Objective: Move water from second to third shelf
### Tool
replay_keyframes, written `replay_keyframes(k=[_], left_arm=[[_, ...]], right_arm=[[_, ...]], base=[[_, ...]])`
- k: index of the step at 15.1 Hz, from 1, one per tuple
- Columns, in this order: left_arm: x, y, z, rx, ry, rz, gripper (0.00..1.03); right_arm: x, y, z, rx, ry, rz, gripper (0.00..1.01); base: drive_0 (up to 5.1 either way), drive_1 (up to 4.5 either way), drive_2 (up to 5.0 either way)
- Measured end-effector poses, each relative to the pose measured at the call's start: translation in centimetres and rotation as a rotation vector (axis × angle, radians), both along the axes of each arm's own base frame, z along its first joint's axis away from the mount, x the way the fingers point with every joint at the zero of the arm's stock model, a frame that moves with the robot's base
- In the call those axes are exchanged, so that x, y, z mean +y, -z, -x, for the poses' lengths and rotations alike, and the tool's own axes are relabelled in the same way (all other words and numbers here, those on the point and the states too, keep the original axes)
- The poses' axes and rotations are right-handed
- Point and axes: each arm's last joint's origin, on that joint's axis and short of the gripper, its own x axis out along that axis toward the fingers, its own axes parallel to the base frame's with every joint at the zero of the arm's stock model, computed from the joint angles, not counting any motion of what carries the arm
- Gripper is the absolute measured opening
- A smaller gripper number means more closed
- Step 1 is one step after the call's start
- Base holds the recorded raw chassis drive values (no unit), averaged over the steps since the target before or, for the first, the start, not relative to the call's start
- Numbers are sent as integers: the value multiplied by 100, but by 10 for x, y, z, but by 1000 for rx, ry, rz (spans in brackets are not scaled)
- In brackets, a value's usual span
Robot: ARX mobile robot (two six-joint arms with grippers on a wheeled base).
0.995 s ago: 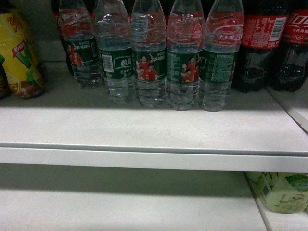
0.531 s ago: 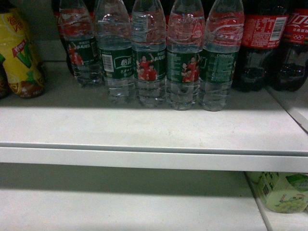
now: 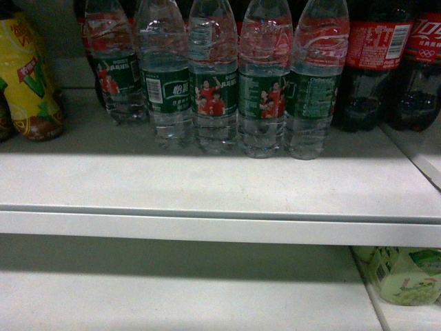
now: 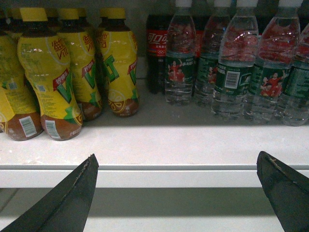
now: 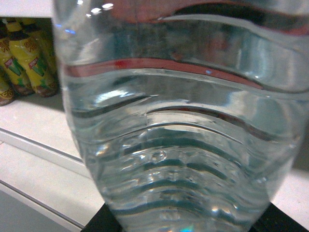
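Water bottle jammed right up against the right wrist cam

Right gripper (image 5: 181, 223): can't tell its grip, a ribbed water bottle (image 5: 178, 125) fills the frame. Left gripper (image 4: 176, 186) spread wide, holding nothing. Water row (image 3: 215, 89) sits at 12 o'clock on the shelf (image 3: 207, 183), cola bottles (image 3: 389, 62) at 2, yellow drinks (image 4: 53, 72) at 10

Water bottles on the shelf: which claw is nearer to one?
Right. A water bottle fills its wrist view, right up against the claw. The left claw hangs open, short of the shelf edge.
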Motion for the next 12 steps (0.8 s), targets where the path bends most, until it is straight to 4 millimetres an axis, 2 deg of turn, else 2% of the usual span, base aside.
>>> replay_keyframes(k=[12], left_arm=[[0,0,0,0,0,0,98]], right_arm=[[0,3,0,9,0,-5,39]], base=[[0,0,0]])
